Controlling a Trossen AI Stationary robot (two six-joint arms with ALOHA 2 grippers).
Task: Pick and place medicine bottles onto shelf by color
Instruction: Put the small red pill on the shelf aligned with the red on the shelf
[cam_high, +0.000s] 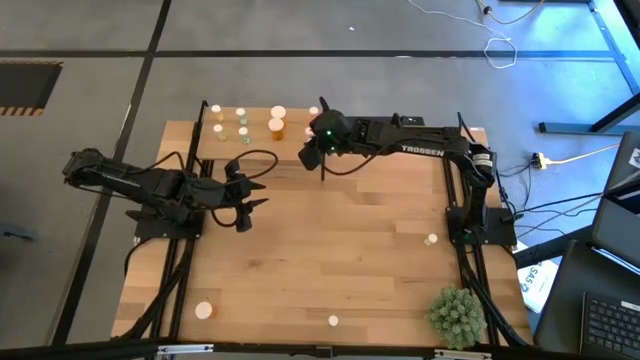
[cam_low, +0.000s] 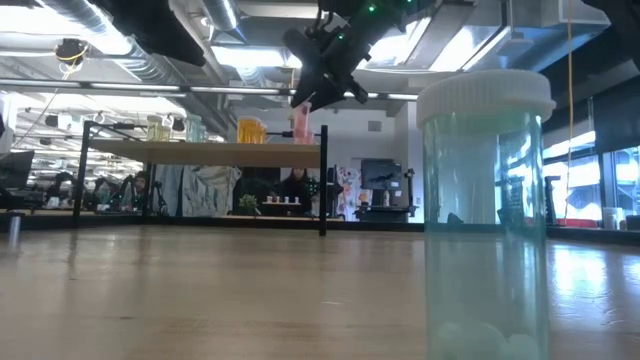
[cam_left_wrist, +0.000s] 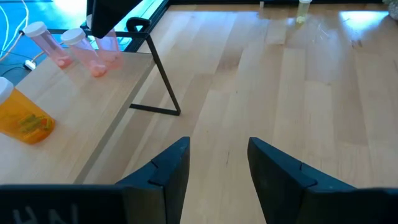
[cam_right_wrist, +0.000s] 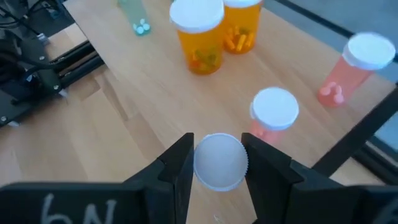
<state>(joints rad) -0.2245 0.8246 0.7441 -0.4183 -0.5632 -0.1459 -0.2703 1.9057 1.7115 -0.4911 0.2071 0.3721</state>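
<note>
Right wrist view shows the right gripper (cam_right_wrist: 217, 163) clamped on a white-capped pink bottle (cam_right_wrist: 218, 160) held upright at lower centre, above the shelf (cam_right_wrist: 124, 118), just beside two pink bottles (cam_right_wrist: 273, 115) toward the frame's right; the left gripper (cam_left_wrist: 217, 163) waits part-open, empty.

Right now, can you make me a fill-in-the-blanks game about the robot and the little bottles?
1. The right arm's fingers grip a bottle by its ____ cap.
2. The left arm's fingers hold ____.
3. The two biggest bottles on the shelf are ____.
4. The spiky plant ball is ____.

Answers: white; nothing; orange; green
</note>
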